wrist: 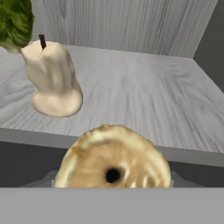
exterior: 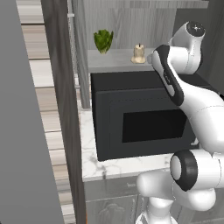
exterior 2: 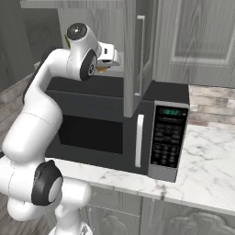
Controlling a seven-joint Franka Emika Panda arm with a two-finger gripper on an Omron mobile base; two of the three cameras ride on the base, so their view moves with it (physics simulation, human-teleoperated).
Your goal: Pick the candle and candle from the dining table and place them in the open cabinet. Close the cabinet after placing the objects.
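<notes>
The grey wood-grain wall cabinet [exterior: 65, 109] stands open above the white grey-veined marble surface [exterior 2: 206, 174], one tall panelled door edge running down the left base view and another door [exterior 2: 137, 55] hanging in front of the microwave in the right base view. Beneath the cabinet's pale grey shelf [wrist: 144, 96] sits the black boxy microwave [exterior: 140, 118], with its keypad panel on the right side in the right base view. The white jointed arm [exterior: 188, 100] rises in front of the microwave and bends forward toward the shelf. On the shelf, at the back left, stands a green leafy plant [exterior: 103, 41]. Near it, close to the front edge, the cream candle with a dark wick and wider base [wrist: 51, 78] stands upright. The hand [exterior 2: 108, 57] is level with the shelf's front edge, and the squat tan-gold candle [wrist: 113, 159] sits close against the camera between its fingers, apart from the cream candle and just short of the shelf lip. The jaws stand wide apart, closed on this tan-gold candle, though the fingertips themselves are hidden behind it.
</notes>
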